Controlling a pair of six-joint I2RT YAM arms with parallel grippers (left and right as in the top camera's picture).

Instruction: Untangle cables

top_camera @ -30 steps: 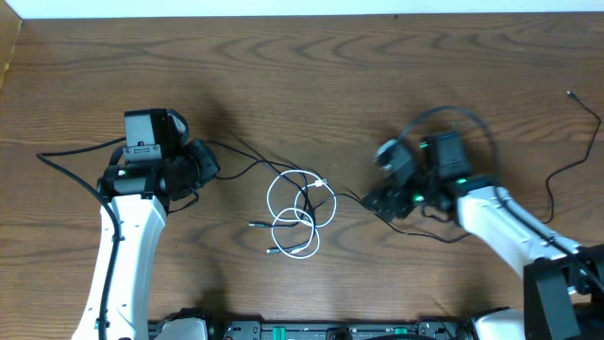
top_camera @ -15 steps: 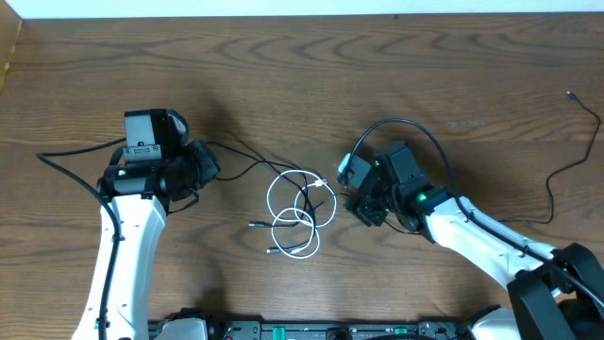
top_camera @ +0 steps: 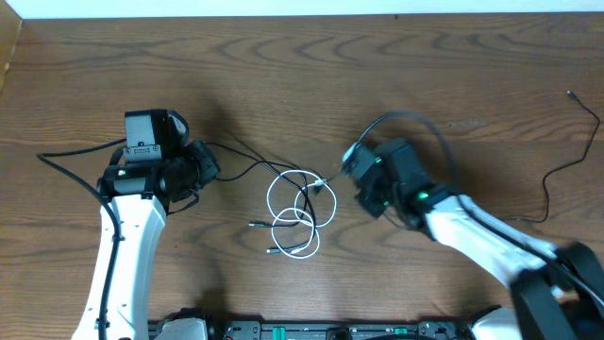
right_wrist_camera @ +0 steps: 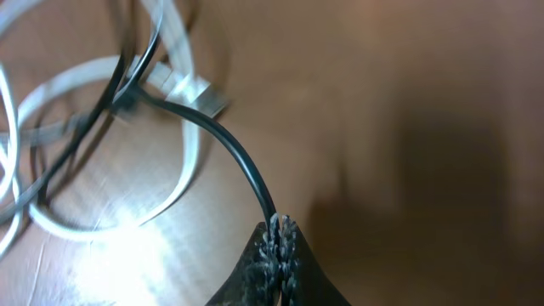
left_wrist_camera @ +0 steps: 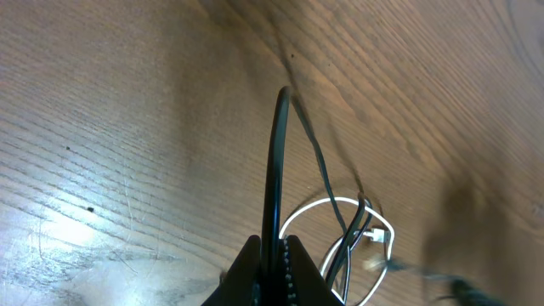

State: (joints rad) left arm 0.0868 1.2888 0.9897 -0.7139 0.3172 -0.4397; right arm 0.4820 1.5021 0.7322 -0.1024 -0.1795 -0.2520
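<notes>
At tabletop [top_camera: 283,85] centre, white cable [top_camera: 269,200] is looping around black cable [left_wrist_camera: 274,170], running 9-to-3. Left end effector [left_wrist_camera: 272,255] and right end effector [right_wrist_camera: 276,231] are both clamping black cable. Tangle is lying at 9 o'clock from the nearer right arm.

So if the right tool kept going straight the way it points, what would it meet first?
Past the black cable the right tool grips, probably the white cable's plug end, then the white loops; depth is unclear.

Dim right wrist view blurs the cables [right_wrist_camera: 223,140]; table [left_wrist_camera: 68,225] glares.
</notes>
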